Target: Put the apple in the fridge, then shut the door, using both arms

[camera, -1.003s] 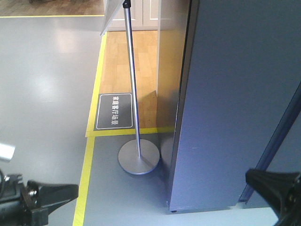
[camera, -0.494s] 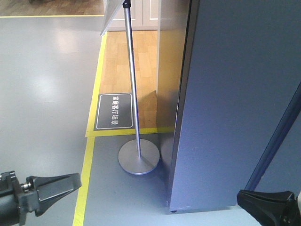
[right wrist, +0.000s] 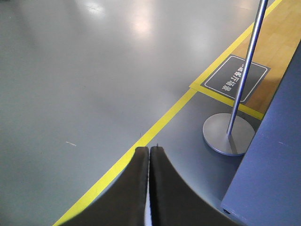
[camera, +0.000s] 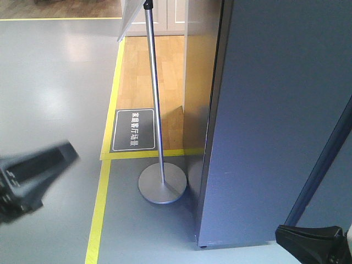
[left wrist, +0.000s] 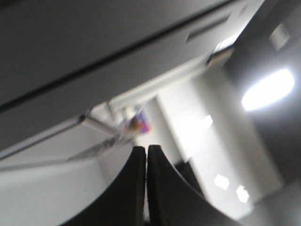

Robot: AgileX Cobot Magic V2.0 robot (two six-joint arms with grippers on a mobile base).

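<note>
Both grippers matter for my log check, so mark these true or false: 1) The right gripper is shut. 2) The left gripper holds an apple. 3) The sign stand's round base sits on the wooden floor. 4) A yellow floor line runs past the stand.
1) True: the right gripper has its fingers pressed together.
2) False: the left gripper is shut on nothing; no apple shows.
3) False: the stand's base rests on grey floor.
4) True: the yellow line passes left of it.

Demo hall: floor tape, sign stand.
</note>
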